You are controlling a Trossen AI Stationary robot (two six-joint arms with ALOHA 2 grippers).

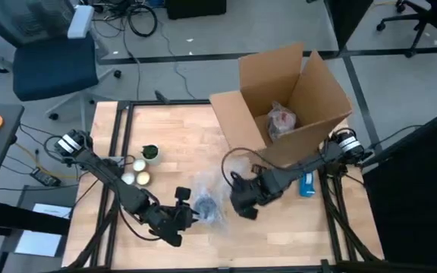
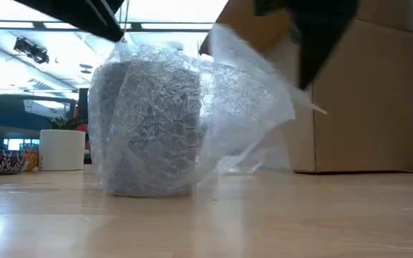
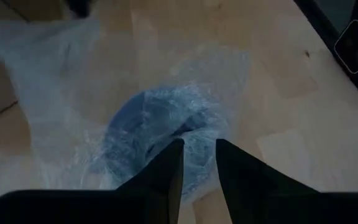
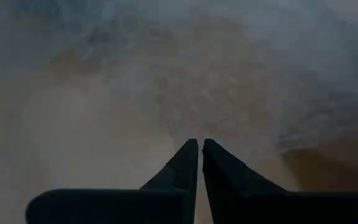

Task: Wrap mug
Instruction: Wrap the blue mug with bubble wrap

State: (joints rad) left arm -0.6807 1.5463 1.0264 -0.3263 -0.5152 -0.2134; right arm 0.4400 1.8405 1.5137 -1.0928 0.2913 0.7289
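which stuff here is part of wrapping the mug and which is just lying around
Part of the job:
- mug
- bubble wrap, around the mug
- left gripper, beside the mug
- right gripper, empty, just above the wrap's loose end

Just lying about:
- cardboard box
- white cups
- small potted plant
- blue item

The left claw [image 3: 199, 163] points down over the mug [image 3: 160, 140], its two dark fingers [image 3: 166, 177] a narrow gap apart above the mug's rim. The mug stands on the wooden surface [image 3: 291, 106], swathed in clear bubble wrap [image 3: 61, 81] that spreads loosely to one side.
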